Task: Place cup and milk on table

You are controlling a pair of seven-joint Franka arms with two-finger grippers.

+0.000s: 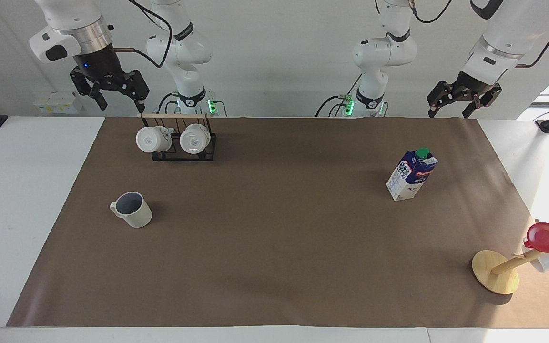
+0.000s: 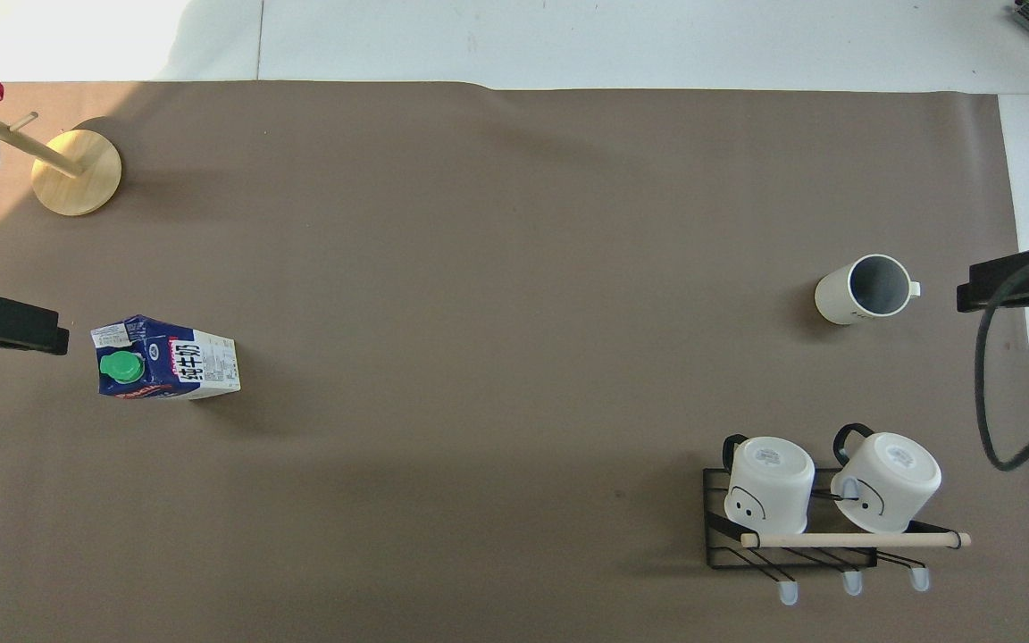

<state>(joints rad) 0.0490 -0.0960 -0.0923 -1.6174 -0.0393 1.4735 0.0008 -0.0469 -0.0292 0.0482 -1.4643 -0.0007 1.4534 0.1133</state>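
Black two-finger tooling hangs high at both ends of the table: the left gripper (image 1: 451,110) is raised over the edge of the brown paper sheet (image 1: 274,267) at the left arm's end, fingers apart and holding nothing, and the right gripper (image 1: 117,101) is raised over the paper's edge beside the standing white cup, fingers also spread and empty. Both arms wait, well clear of everything below.

Two glossy white mugs (image 1: 173,138) hang on a black wire mug rack under its wooden rod, close to the robots at the right arm's end. Farther from the robots than the rack, the cup (image 1: 133,209) stands upright on the paper, its dark grey-blue inside showing and its small handle turned toward the right arm's end of the table (image 1: 22,190).

Toward the left arm's end the milk (image 1: 411,175) carton stands upright on the paper, green cap on its slanted top. Farther from the robots than the carton, a wooden mug tree (image 1: 497,271) with a round base carries a shiny red cup (image 1: 543,237) and a pale mug below it
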